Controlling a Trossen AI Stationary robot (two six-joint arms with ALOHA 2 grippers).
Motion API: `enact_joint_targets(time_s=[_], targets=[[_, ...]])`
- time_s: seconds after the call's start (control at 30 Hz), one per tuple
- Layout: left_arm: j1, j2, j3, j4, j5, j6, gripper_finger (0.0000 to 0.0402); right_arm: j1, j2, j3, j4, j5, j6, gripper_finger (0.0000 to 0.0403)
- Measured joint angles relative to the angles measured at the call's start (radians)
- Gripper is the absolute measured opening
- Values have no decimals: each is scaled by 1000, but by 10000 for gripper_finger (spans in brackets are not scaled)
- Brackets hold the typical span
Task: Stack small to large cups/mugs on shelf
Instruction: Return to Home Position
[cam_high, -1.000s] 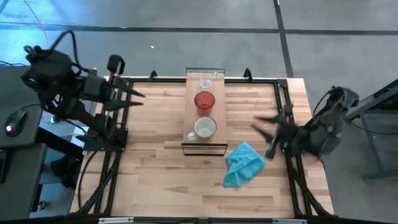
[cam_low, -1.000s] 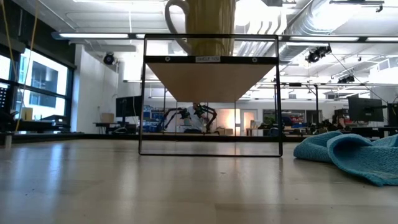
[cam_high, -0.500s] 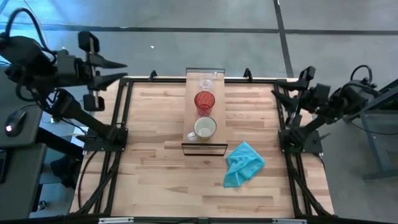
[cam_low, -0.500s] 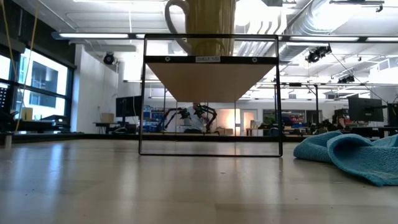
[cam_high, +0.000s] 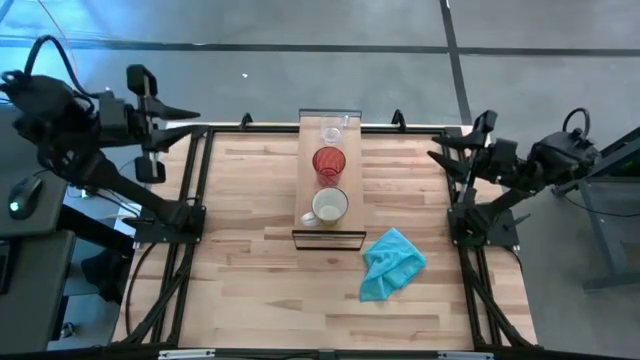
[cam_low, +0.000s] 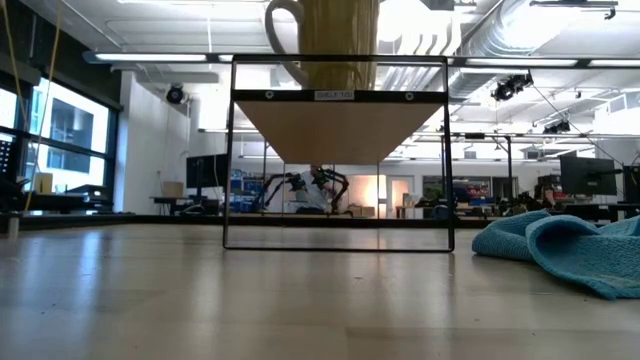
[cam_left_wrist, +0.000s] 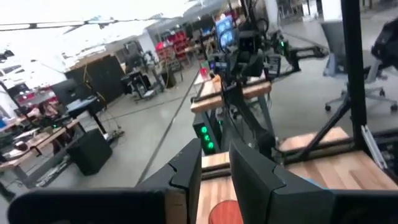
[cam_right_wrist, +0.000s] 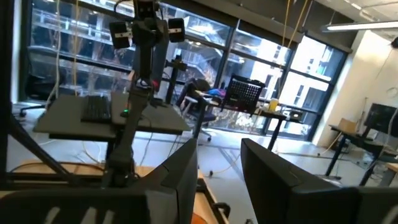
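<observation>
Three vessels stand in a row on the shelf (cam_high: 308, 172) at the far middle of the table (cam_high: 250, 270): clear glass (cam_high: 331, 134) farthest, red cup (cam_high: 329, 162) next, cream mug (cam_high: 328, 206) nearest. The left gripper (cam_high: 188, 117) hangs off the far-left corner and the right gripper (cam_high: 440, 150) by the right edge, both with fingers slightly apart and empty.

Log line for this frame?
shelf: clear glass, red cup, cream mug; left arm left-edge, jaws open; right arm right-edge, jaws open
</observation>
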Motion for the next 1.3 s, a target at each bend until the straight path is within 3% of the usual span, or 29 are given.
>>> enact_joint_targets(time_s=[0.13,0.33,0.53,0.87,1.3], targets=[[0,-128,-227,152,22,-16,74,0,1,0,-30,-46,41,116],[-1,-305,-587,509,59,38,74,0,2,0,-110,-76,100,116],[-1,-406,-845,794,76,91,74,0,1,0,-146,-201,103,116],[-1,-430,-1077,912,201,-9,74,-1,7,-1,-252,-250,178,116],[0,-447,-1312,1101,143,-55,74,-1,21,-3,-319,-250,281,116]])
